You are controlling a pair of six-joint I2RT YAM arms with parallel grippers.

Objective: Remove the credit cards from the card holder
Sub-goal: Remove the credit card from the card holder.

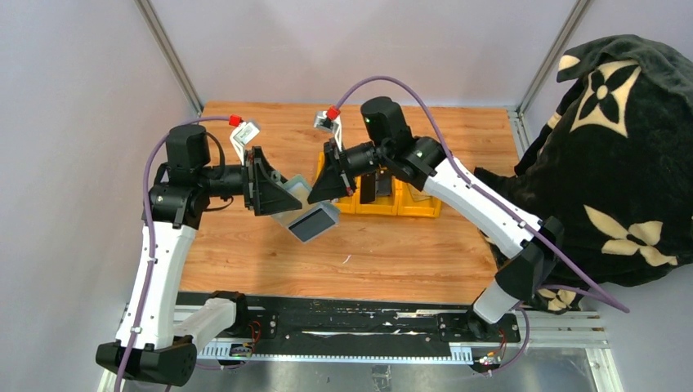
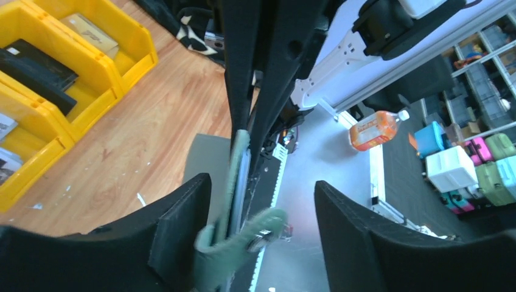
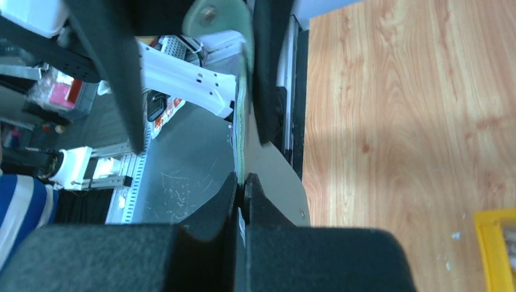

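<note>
The pale sage-green card holder hangs tilted in the air between my two grippers, in front of the yellow bin. My right gripper is shut on its thin top edge. Its snap flap sticks out at the far end. My left gripper stands open around the holder's lower end, its left finger close against the holder and the strap with the snap loose in the gap. Black cases and a tan card lie in the bin. I cannot make out any cards inside the holder.
The yellow three-compartment bin sits mid-table behind the grippers. A black patterned blanket covers the right side. Bare wooden tabletop lies in front of the bin, with the black base rail at the near edge.
</note>
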